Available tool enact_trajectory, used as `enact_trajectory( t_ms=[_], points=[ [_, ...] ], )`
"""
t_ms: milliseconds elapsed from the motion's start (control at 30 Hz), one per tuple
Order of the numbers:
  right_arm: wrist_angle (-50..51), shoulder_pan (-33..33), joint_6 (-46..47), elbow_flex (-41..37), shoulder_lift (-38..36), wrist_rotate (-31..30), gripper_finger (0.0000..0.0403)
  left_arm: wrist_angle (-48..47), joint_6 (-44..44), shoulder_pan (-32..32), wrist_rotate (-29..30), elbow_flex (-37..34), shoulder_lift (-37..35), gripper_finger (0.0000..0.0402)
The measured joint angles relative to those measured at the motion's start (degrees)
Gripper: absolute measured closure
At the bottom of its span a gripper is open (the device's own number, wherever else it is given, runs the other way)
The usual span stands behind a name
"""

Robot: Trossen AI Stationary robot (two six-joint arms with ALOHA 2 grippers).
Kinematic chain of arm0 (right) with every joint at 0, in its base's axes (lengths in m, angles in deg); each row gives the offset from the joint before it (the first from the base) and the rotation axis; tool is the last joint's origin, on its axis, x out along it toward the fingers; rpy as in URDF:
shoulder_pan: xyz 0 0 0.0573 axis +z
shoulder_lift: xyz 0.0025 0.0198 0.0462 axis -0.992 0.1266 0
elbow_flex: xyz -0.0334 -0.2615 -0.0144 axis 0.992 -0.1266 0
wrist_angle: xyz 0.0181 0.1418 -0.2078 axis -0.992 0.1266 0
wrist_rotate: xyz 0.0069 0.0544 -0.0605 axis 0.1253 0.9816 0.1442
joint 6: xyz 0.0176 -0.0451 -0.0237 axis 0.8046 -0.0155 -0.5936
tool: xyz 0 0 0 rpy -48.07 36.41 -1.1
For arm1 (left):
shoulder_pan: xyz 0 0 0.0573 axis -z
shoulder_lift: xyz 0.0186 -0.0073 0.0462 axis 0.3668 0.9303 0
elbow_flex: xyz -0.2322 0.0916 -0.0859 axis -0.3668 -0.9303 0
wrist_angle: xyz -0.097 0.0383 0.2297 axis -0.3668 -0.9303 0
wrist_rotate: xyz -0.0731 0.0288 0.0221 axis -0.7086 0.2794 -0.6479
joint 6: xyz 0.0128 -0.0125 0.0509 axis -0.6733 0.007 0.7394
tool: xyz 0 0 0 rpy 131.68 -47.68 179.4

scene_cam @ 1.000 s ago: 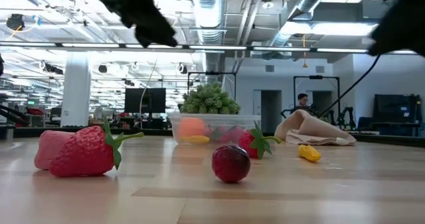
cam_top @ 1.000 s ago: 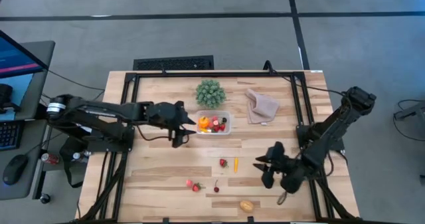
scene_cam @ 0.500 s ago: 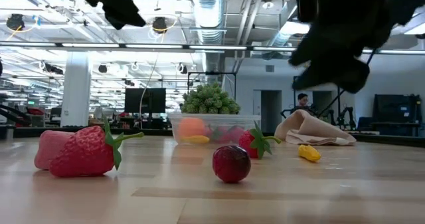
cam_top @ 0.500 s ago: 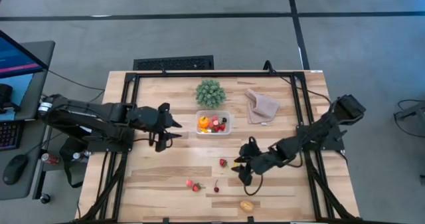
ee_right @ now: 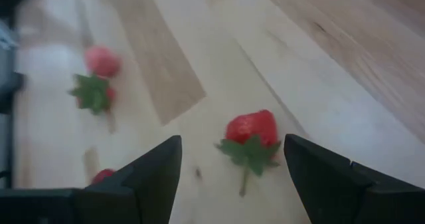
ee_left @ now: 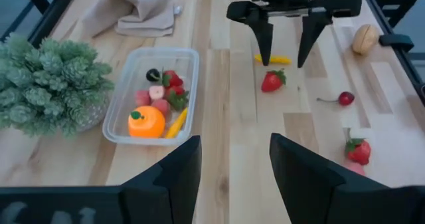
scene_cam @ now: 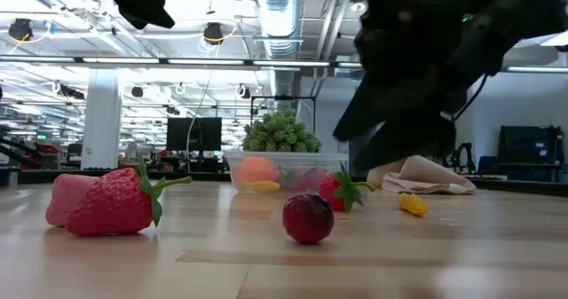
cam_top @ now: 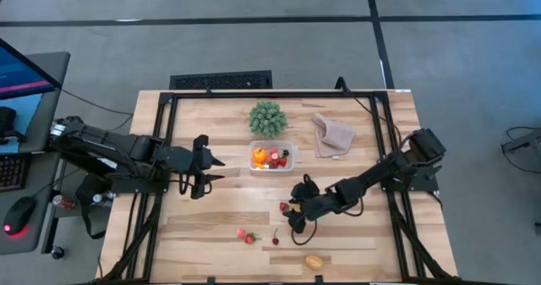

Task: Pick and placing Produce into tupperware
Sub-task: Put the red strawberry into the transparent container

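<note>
Step in hand: approach for a pick. Right gripper [cam_top: 290, 211], jaws apart, empty, hangs over the strawberry [cam_top: 284, 206] at centre frame in the high view. Tupperware [cam_top: 272, 156] sits above it, upper centre, some produce inside. Left gripper [cam_top: 207, 165] waits to its left, jaws part-open, holding nothing. Next move, I'd judge: drop straight down, straddle the berry, close.
</note>
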Motion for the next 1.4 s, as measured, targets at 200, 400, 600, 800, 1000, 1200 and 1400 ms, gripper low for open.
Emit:
enact_trajectory(
  t_ms=[200, 400, 600, 800, 1000, 1200, 1400],
  points=[
    [5.07, -0.64, -1.61, 4.54, 3.89, 0.22, 0.0143, -1.21, -0.62, 0.31, 0.51, 0.0, 0.0, 0.0231],
    [9.51, -0.84, -1.31, 6.15, 4.91, -0.38, 0.0143, -1.41, -0.75, 0.31, 0.68, 0.0, 0.01, 0.0231],
    [10.74, -1.97, -1.3, 6.27, 4.89, -0.39, 0.0143, -1.48, -0.73, 0.31, 1.73, 0.0, 0.02, 0.0231],
    [10.7, -3.6, -4.14, 6.27, 4.87, -0.37, 0.0143, -1.42, -0.73, 0.31, 2.43, 0.0, 0.02, 0.0231],
    [11.53, -4.86, -6.2, 6.27, 4.84, -0.16, 0.0143, -1.42, -0.97, 0.31, 2.85, 0.0, 0.02, 0.0231],
    [14.74, -4.77, -6.25, 6.27, 4.83, 1.58, 0.0143, -1.5, -1.18, 0.29, 3.22, 0.0, 0.02, 0.0231],
    [15.35, -4.25, -6.25, 6.25, 4.83, 1.15, 0.0144, -1.55, -1.17, 0.29, 4.27, 0.02, 0.02, 0.0231]
  ],
)
